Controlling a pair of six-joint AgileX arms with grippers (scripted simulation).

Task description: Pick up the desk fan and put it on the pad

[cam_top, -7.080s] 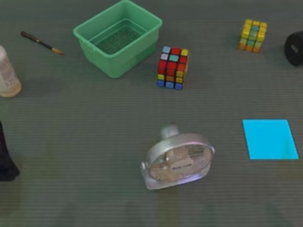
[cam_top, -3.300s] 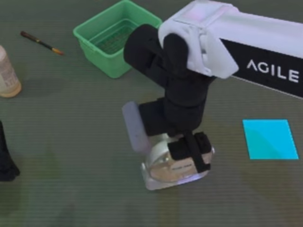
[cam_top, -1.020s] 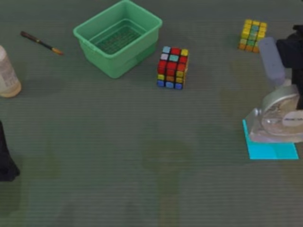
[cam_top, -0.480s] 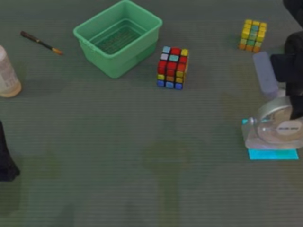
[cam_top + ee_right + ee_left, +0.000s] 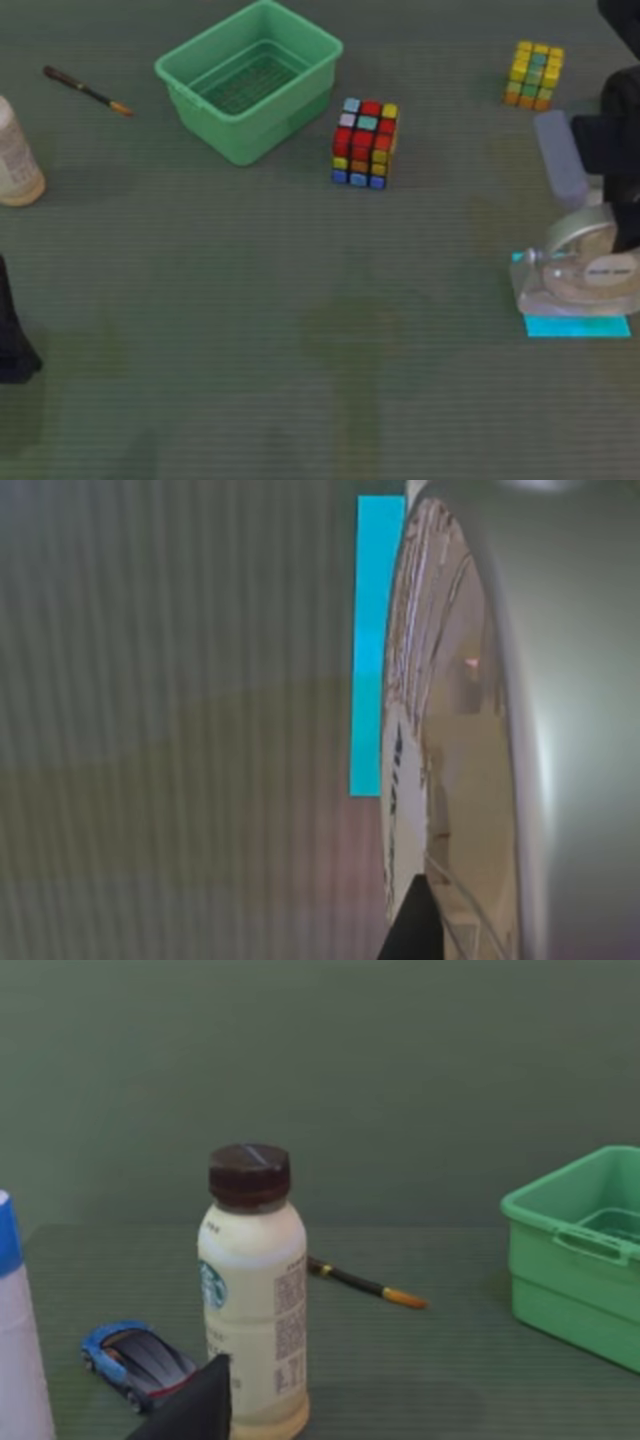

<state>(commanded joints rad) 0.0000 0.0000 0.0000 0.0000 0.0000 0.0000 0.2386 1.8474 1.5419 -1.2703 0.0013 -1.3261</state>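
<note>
The silver-grey desk fan (image 5: 580,280) stands upright on the cyan pad (image 5: 575,326) at the table's right edge and covers most of it. My right gripper (image 5: 618,240) reaches down from the far side and is shut on the fan's ring guard. In the right wrist view the fan's shiny guard (image 5: 470,730) fills the right part of the frame. One dark fingertip (image 5: 413,925) rests against it, the other is hidden, and a strip of the pad (image 5: 372,630) shows beside it. My left gripper (image 5: 12,345) is parked at the table's left edge.
A green basket (image 5: 250,80) sits at the back. A large colour cube (image 5: 365,142) and a smaller one (image 5: 534,75) stand toward the right. A brush (image 5: 88,90) and a bottle (image 5: 15,155) are at the left. The left wrist view also shows a blue toy car (image 5: 135,1360).
Over the last second the right gripper lowered the fan onto the pad. In the last half second nothing has visibly moved.
</note>
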